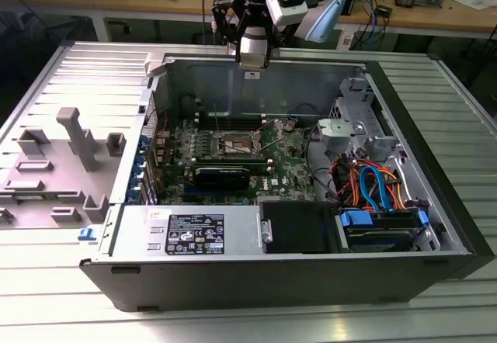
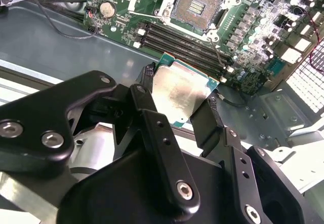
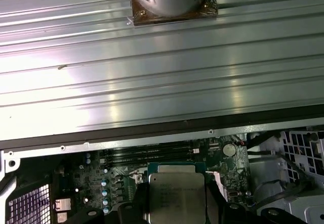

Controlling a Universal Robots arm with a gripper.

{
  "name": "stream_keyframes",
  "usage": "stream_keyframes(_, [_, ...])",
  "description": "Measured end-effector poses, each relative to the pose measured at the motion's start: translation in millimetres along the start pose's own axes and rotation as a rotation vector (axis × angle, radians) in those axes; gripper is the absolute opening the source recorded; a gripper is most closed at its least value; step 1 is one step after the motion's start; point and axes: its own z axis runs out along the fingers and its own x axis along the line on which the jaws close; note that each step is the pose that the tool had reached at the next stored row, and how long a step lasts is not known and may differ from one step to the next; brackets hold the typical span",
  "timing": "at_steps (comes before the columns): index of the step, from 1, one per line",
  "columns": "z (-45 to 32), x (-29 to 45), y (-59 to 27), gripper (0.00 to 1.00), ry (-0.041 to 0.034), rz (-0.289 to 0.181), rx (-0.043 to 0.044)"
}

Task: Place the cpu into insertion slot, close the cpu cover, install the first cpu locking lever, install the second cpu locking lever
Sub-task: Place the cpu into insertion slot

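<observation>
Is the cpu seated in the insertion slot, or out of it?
Out. In the second wrist view the gripper clamps the cpu clear of the board, and the insertion slot lies bare.

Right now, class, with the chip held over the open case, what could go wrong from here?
1. The fingers pinch the cpu by its edges alone; it might slip and drop onto the board.
2. The insertion slot lies open, contacts bare; a tilted or misaligned chip could bend them.

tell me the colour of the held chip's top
Dull silver, on the small flat square cpu; clearest in the second wrist view.
</observation>
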Motion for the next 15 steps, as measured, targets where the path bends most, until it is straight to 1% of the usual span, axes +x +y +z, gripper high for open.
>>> stream_keyframes(15, [0.0,0.1,0.0,0.55,-0.0019,0.022,-0.0004])
